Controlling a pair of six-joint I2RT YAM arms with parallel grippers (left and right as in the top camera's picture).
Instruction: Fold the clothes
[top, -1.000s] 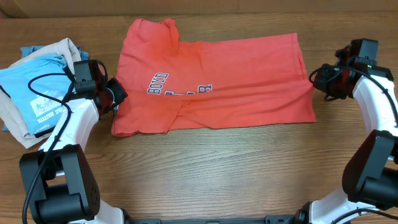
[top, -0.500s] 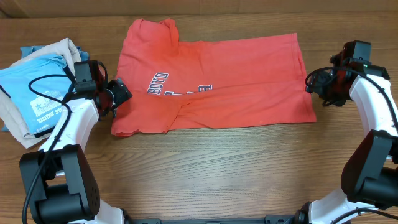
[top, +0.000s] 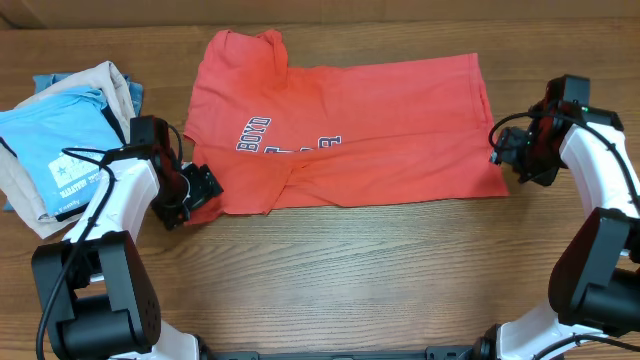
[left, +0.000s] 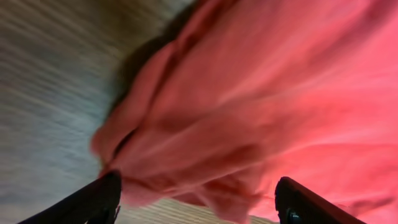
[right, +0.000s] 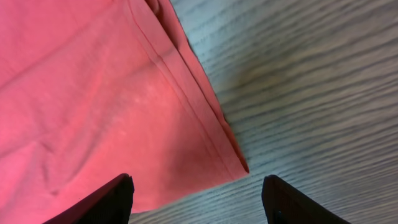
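The clothes, a coral-red T-shirt (top: 350, 130) with dark-and-white lettering, lie spread on the wooden table, with the left part folded over itself. My left gripper (top: 197, 188) is open at the shirt's front left corner. In the left wrist view that bunched corner (left: 205, 143) fills the space just ahead of the left gripper (left: 199, 182), and nothing is held. My right gripper (top: 503, 157) is open beside the shirt's front right corner. The right wrist view shows the hemmed corner (right: 239, 163) lying flat ahead of the right gripper (right: 198, 180), with bare table between the fingers.
At the far left of the table sits a pile of folded garments: a light blue printed T-shirt (top: 55, 150) on top of beige fabric (top: 90, 80). Bare wooden table (top: 350, 270) runs along the front, between the two arm bases.
Both grippers have opened. The left gripper has moved toward the table's front, from the shirt's left edge to its front left corner. The right gripper has shifted frontward along the shirt's right edge.
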